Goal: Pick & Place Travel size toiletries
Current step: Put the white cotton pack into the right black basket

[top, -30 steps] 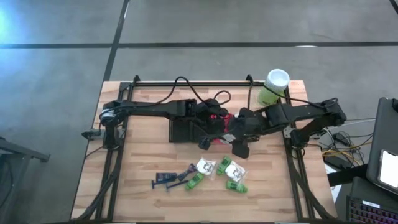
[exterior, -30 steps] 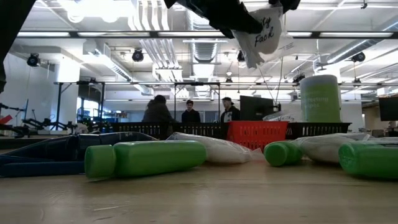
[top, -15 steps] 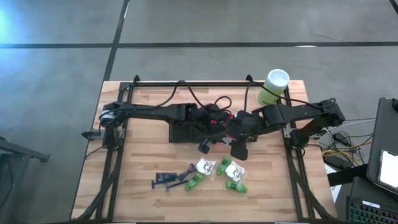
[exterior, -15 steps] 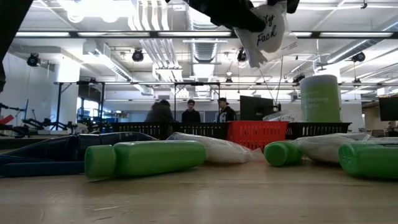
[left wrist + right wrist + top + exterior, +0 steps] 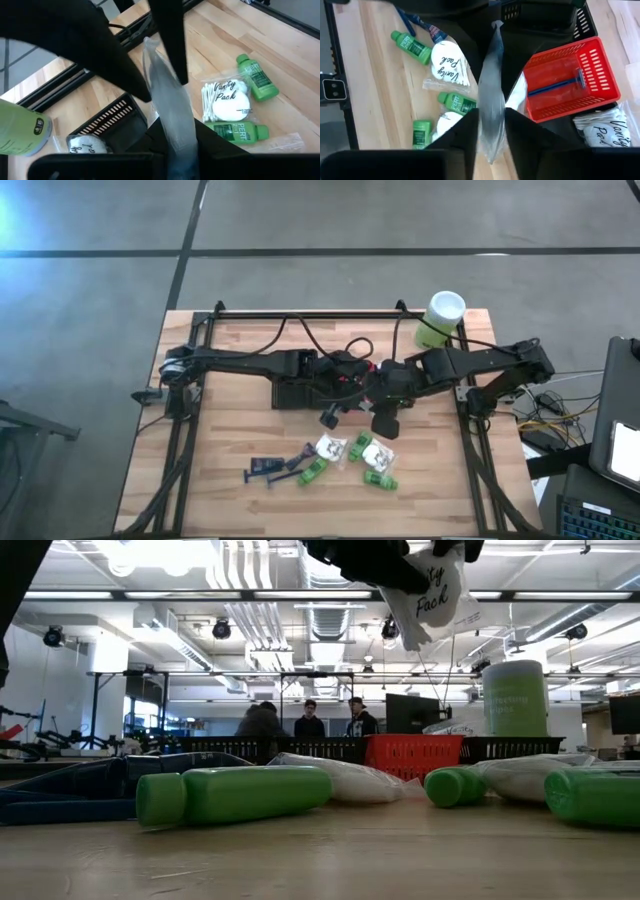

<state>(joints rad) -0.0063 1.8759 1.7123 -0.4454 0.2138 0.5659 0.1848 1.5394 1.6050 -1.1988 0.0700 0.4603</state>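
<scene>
While both grippers, left gripper (image 5: 170,150) & right gripper (image 5: 492,135), pinch one white packet (image 5: 491,85) mid-air, red basket (image 5: 570,80) sits just beside; next, prob one lets go

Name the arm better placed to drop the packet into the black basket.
Right, probably: both the left end effector and right end effector grip the packet, but the black basket for it lies on the right arm's side of them.
</scene>
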